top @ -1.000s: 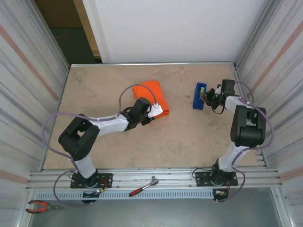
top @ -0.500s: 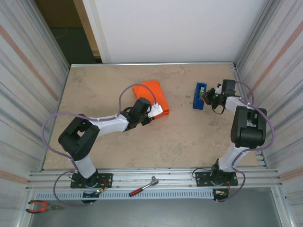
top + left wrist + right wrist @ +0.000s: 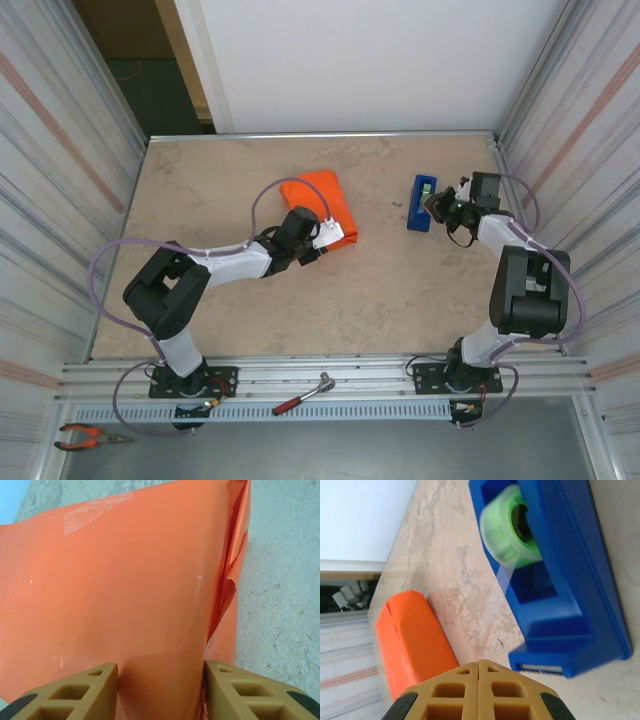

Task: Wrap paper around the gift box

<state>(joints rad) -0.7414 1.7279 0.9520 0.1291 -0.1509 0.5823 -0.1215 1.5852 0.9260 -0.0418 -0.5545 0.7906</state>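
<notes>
Paper [image 3: 125, 580] tight between fingers of left end effector [image 3: 157, 669]; right end effector [image 3: 479, 664] closed.

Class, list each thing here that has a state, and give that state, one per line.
Bright orange paper sheet: folded into a parcel, one seam taped.
Blue tape dispenser: upright, clear tape strip pulled out.
Left gripper: astride the parcel, grip unclear.
Right gripper: shut on the strip.

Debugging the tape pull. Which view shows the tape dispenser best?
Right wrist: the tape dispenser sits close up, with its green roll, cutter edge and a clear strip running toward the closed fingers. Top external gives just a small blue block beside the right gripper, detail lost.
</notes>
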